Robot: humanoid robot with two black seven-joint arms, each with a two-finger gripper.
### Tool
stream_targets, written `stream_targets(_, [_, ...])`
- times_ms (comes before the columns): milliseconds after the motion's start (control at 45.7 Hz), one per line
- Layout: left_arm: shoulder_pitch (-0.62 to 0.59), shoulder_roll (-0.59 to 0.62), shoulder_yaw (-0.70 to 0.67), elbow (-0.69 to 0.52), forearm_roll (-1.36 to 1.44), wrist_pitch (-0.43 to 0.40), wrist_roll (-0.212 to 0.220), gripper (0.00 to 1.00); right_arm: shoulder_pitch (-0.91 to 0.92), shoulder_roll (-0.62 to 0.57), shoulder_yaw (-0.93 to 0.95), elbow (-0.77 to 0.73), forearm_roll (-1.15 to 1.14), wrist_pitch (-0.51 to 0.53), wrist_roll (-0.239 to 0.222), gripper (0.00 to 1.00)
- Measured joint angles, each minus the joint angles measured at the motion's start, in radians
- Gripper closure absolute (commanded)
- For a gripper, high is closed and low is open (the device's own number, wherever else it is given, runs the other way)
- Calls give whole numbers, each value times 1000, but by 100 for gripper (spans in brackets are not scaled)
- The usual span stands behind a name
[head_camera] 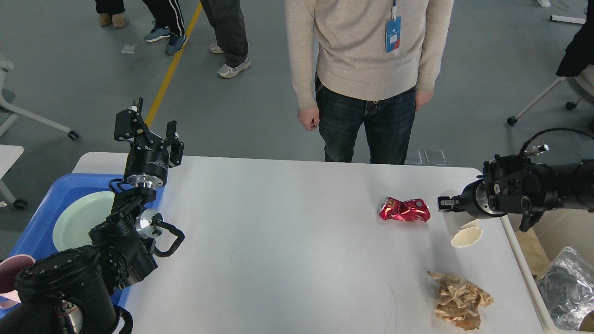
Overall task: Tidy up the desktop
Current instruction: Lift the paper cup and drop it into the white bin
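Grasping a white paper cup (461, 227) just above the bench (287, 241), the right pincer (444, 204) is best carrying it level rightward to the bin (533, 283), clearing the crushed red can (404, 209).

The left arm comes in from the lower left and bends upward, so the left tool (151, 124) points up with its two fingers spread apart and nothing between them. The right arm reaches in level from the right edge. The right tool (446, 204) points left, clamped on a cup (461, 229).
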Motion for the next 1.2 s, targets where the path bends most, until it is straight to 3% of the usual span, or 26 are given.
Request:
stream_targets(109, [0,0,0,0,0,0,0,3,165,-93,0,69,0,86,0,100])
stream_targets(372, [0,0,0,0,0,0,0,3,545,-280,13,105,0,408,0,100])
stream_targets(525, [0,0,0,0,0,0,0,3,580,-303,12,92,-1,435,0,100])
stream_targets(657, [0,0,0,0,0,0,0,3,476,-330,3,16,-2,361,-5,100])
stream_targets(1029, [0,0,0,0,0,0,0,3,-182,-355,61,-305,33,-92,-9,99])
stream_targets(1073, [0,0,0,0,0,0,0,3,-258,-358,92,-340,54,-121,-9,76])
stream_targets(1116, [0,0,0,0,0,0,0,3,-326,-359,125,-376,72,-136,-9,40])
stream_targets(1160, [0,0,0,0,0,0,0,3,-401,-357,162,-424,85,-144,-9,15])
stream_targets(1204, [0,0,0,0,0,0,0,3,-462,-352,191,-470,91,-148,-10,12])
